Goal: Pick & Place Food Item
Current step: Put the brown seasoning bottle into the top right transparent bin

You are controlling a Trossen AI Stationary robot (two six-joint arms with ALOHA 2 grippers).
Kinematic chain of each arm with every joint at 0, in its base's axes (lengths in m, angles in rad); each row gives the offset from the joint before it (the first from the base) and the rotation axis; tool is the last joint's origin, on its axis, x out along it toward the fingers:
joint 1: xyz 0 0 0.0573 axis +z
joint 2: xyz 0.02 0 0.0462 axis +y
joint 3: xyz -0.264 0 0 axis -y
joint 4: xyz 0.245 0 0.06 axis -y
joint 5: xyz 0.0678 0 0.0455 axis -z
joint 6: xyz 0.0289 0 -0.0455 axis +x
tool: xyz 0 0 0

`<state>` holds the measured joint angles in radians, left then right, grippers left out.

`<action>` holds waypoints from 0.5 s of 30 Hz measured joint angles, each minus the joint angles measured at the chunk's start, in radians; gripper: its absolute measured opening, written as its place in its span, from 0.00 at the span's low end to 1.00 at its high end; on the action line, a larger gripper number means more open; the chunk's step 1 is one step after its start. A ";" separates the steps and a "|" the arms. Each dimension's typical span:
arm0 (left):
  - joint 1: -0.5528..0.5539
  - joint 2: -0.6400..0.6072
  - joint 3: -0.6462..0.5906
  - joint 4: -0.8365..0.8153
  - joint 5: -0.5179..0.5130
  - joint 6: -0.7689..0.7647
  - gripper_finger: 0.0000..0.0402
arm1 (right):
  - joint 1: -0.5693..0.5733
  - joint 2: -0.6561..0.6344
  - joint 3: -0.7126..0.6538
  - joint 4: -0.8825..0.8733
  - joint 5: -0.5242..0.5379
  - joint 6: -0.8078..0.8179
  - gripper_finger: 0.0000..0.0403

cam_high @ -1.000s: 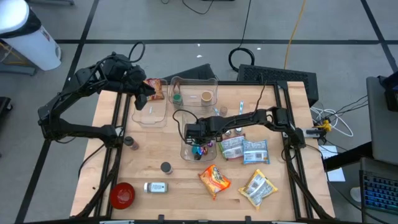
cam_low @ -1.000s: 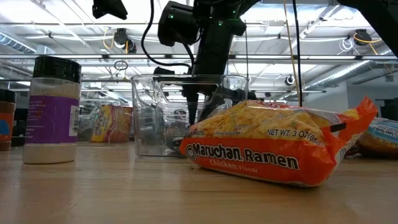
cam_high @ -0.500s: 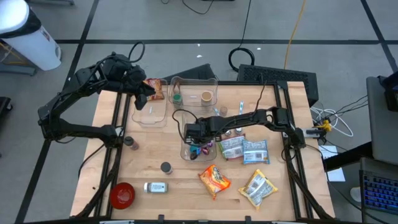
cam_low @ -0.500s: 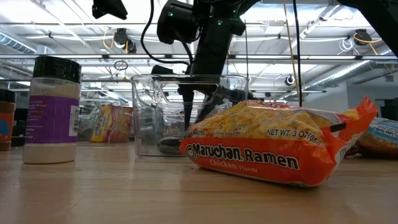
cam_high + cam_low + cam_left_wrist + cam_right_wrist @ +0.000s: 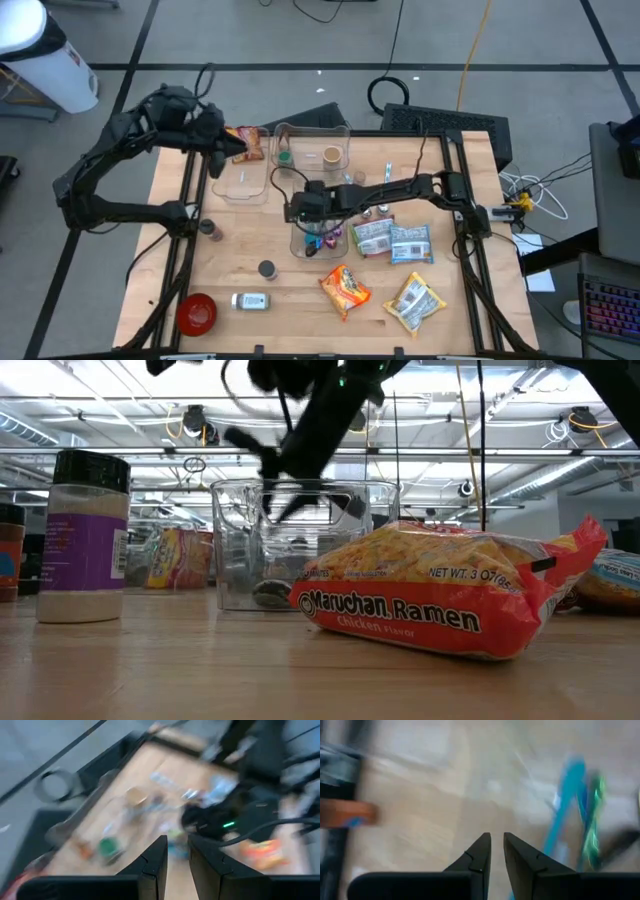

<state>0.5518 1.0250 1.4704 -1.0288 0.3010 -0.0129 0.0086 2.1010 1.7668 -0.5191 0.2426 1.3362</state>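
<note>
A clear tub (image 5: pixel 309 243) (image 5: pixel 232 550) stands mid-table with colourful wrapped pieces (image 5: pixel 322 238) on its floor; a small grey one (image 5: pixel 270 593) lies at its bottom. My right gripper (image 5: pixel 295 213) (image 5: pixel 290 475) hangs slanting just above the tub's rim, its fingers (image 5: pixel 481 851) a narrow gap apart with nothing between them. An orange ramen packet (image 5: pixel 345 288) (image 5: pixel 440 600) lies flat near the front. My left gripper (image 5: pixel 232 148) waits raised over the far-left corner beside a snack packet (image 5: pixel 250 142), its fingers (image 5: pixel 155 857) slightly apart and empty.
Two more clear tubs (image 5: pixel 243 180) (image 5: pixel 315 148) sit at the far side. Silver packets (image 5: pixel 392 240) and a yellow bag (image 5: pixel 417 303) lie right of centre. A spice jar (image 5: pixel 85 535), two small bottles (image 5: pixel 208 229) (image 5: pixel 267 269) and a red bowl (image 5: pixel 196 313) stand front left.
My right gripper has risen out of the clear tub and tipped toward level, swinging toward the table's left. A small grey piece that was beneath it now lies on the tub's floor. My left arm has drawn back slightly toward the far-left corner, its gripper tipping up.
</note>
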 joint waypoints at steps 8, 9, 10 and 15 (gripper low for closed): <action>0.083 -0.082 0.000 0.232 0.367 -0.129 0.20 | -0.001 -0.109 0.003 0.217 0.139 -0.424 0.12; 0.099 -0.087 0.000 0.246 0.386 -0.132 0.20 | 0.000 -0.130 0.002 0.204 0.152 -0.470 0.12; 0.113 -0.090 0.000 0.257 0.399 -0.135 0.20 | 0.000 -0.151 0.000 0.196 0.165 -0.514 0.12; 0.186 -0.083 -0.006 0.277 0.473 -0.158 0.20 | 0.005 -0.252 0.002 0.207 0.237 -0.709 0.12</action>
<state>0.7383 0.9415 1.4641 -0.7519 0.7744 -0.1710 0.0135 1.8493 1.7691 -0.3125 0.4792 0.6267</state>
